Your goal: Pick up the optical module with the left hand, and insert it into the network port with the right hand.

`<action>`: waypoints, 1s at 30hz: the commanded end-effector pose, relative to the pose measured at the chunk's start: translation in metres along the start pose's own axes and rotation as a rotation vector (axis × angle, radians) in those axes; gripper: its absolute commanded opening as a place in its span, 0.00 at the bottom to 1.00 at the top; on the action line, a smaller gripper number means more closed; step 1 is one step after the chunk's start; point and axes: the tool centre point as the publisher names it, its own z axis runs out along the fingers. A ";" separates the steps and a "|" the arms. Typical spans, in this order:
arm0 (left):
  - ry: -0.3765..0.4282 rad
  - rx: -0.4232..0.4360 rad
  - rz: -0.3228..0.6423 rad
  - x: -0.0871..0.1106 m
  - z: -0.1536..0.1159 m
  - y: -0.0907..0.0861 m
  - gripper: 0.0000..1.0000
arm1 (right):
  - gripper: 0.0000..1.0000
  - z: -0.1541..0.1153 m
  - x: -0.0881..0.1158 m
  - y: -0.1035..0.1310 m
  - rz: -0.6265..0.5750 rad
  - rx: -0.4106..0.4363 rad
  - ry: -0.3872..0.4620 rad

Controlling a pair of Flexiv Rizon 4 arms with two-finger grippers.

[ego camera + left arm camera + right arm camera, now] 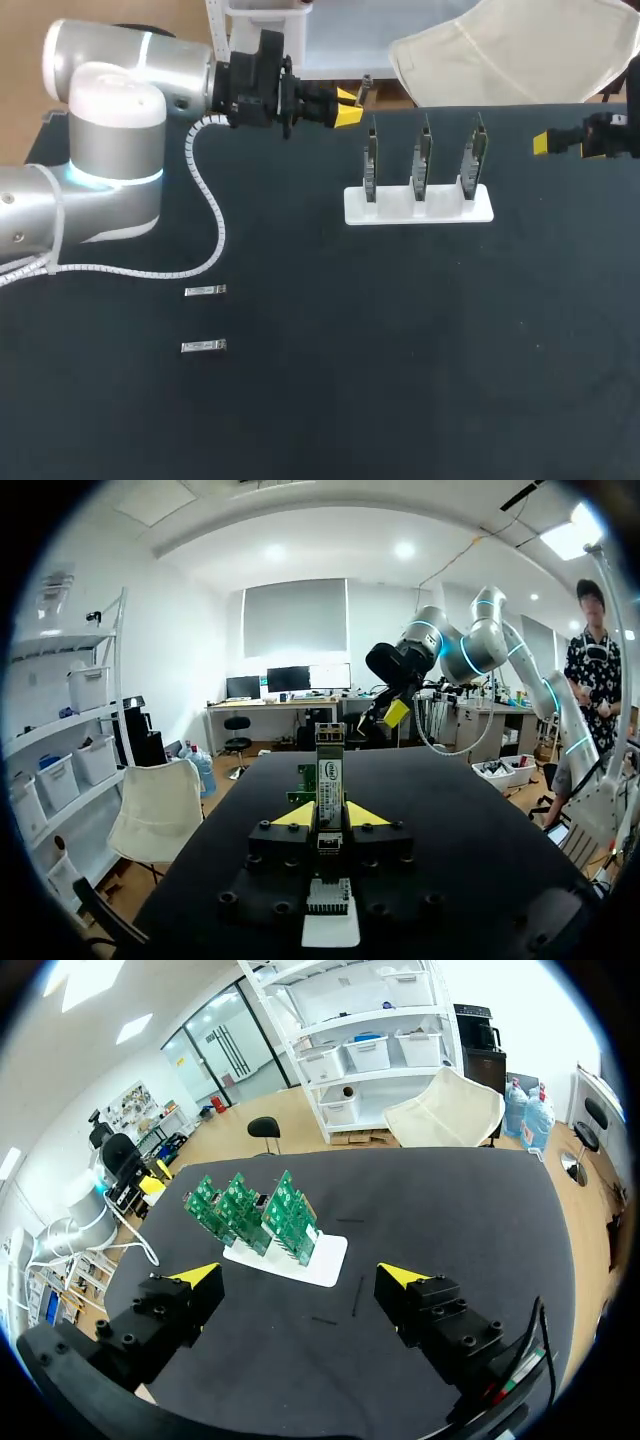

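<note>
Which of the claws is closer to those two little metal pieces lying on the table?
Left. The left gripper hangs beyond the pieces, toward the middle, holding a module. The right gripper is far across at the table's right edge.

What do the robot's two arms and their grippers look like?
The left arm and right arm are rounded silver-grey tubes with glowing cyan rings. A white spiral cable runs along the left arm. The left gripper and right gripper are black, bolted blocks with bright yellow wedge-shaped tips.
</note>
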 end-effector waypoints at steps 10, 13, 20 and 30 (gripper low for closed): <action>-0.023 0.051 -0.011 0.003 0.016 0.000 0.00 | 1.00 0.000 0.000 0.001 0.001 0.005 -0.001; -0.032 0.046 -0.019 0.004 0.015 0.001 0.00 | 1.00 0.000 0.000 0.001 0.001 0.005 -0.001; -0.041 0.059 -0.028 0.005 0.020 -0.001 0.00 | 1.00 0.000 0.000 0.001 0.001 0.005 -0.001; -0.061 0.066 -0.054 0.006 0.022 -0.001 0.00 | 1.00 0.000 0.000 0.001 0.001 0.005 -0.001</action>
